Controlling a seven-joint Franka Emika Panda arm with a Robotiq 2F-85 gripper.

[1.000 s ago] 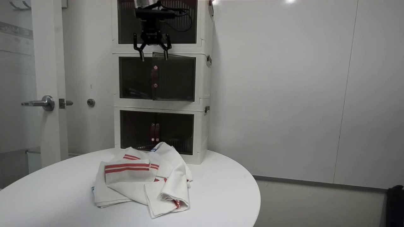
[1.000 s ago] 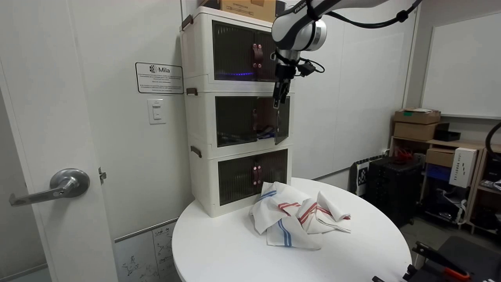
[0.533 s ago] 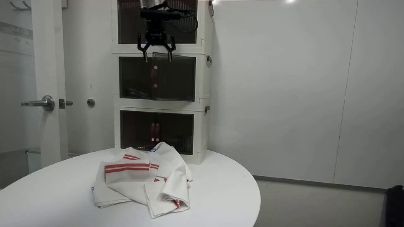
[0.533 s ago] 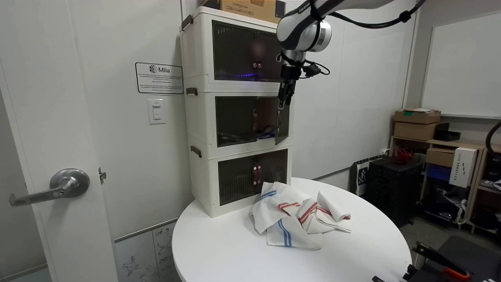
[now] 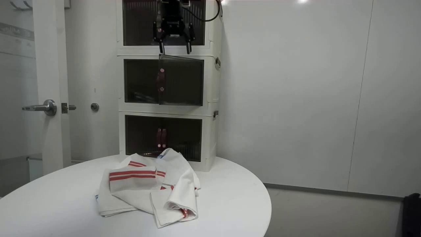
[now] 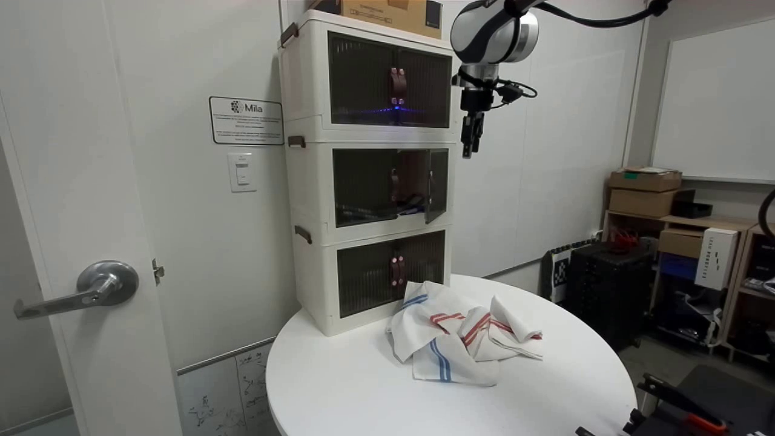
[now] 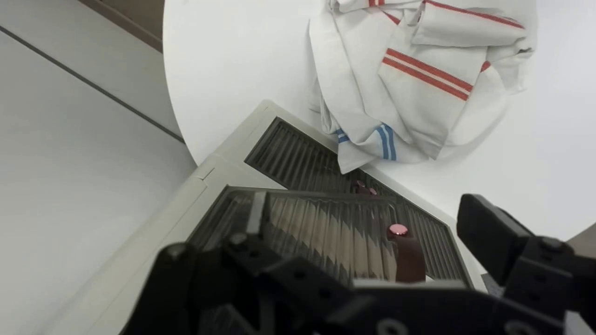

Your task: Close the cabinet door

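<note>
The cabinet door (image 5: 183, 81) is a dark see-through panel on the middle compartment of the white cabinet (image 6: 315, 181). It stands ajar, swung outward, in both exterior views (image 6: 437, 184). Its brown strap handle with a pink stud shows in the wrist view, where the ribbed door (image 7: 326, 228) lies below the fingers. My gripper (image 5: 175, 52) is open and empty, just above the door's top edge in that exterior view. In an exterior view the gripper (image 6: 471, 151) hangs to the right of the cabinet, apart from the door. In the wrist view the fingers (image 7: 365, 211) are wide apart.
Crumpled white cloths (image 6: 460, 339) with red and blue stripes lie on the round white table (image 6: 363, 387) in front of the cabinet. The top (image 6: 363, 79) and bottom (image 6: 369, 278) compartment fronts are shut. A cardboard box (image 6: 387, 15) sits on top of the cabinet.
My gripper has moved to the right in both exterior views and a little up, away from the door's front. It stays open. The cabinet door has not visibly moved.
</note>
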